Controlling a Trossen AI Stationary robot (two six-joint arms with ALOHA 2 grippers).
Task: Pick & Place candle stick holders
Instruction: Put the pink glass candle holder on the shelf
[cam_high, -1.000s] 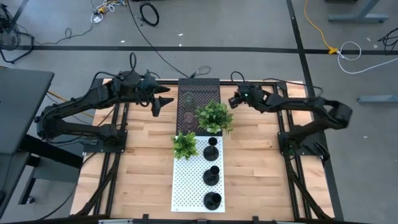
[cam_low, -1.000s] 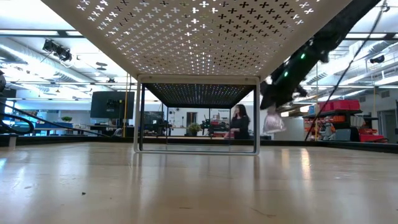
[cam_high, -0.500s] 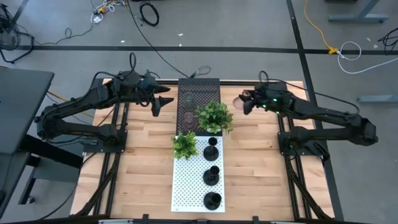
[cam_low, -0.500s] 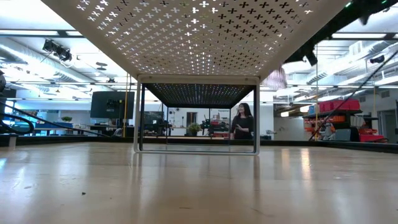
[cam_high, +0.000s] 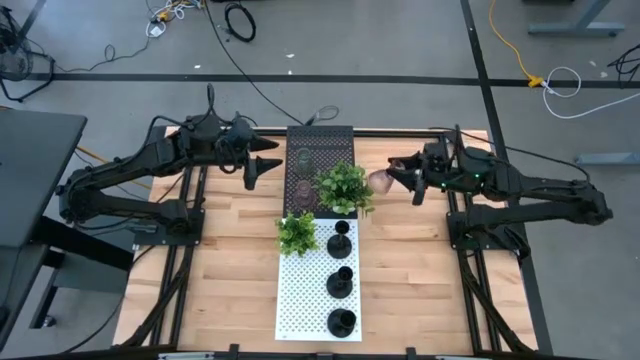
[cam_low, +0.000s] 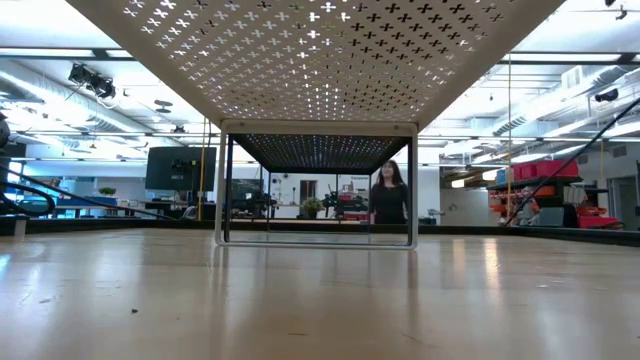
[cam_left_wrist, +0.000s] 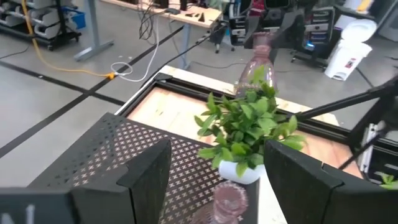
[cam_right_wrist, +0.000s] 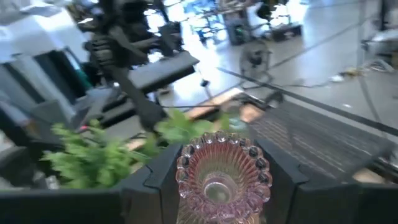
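Note:
My right gripper (cam_high: 398, 180) is shut on a pink glass candle stick holder (cam_right_wrist: 222, 175), raised above the table right of the larger plant (cam_high: 345, 188). Two more glass holders (cam_high: 303, 157) stand on the black perforated shelf (cam_high: 330, 140). Three black holders (cam_high: 341, 282) stand by their round bases in a row on the white perforated shelf (cam_high: 300, 300). My left gripper (cam_high: 264, 165) hovers open just left of the black shelf, pointing toward it, with nothing between its fingers. The low view shows neither gripper. My right gripper pinches the pink glass holder by its ribbed sides (cam_right_wrist: 186, 190) just under the scalloped rim, one finger (cam_right_wrist: 149, 180) on each side. The fingers come about level from the table's right. The holder (cam_left_wrist: 261, 65) is tipped roughly onto its side, lifted clear of table and shelves.
A smaller plant (cam_high: 297, 232) stands at the white shelf's far left corner, next to the first black holder. Bare wooden table (cam_high: 230, 270) lies left and right of the shelves. A person (cam_low: 388, 200) stands in the room beyond the table.
My right gripper has risen with the pink glass holder, out of the top of the low view, and drawn back a little toward the table's right and near edges. It has tipped from slanting downward to about level. The holder stays in its hold.

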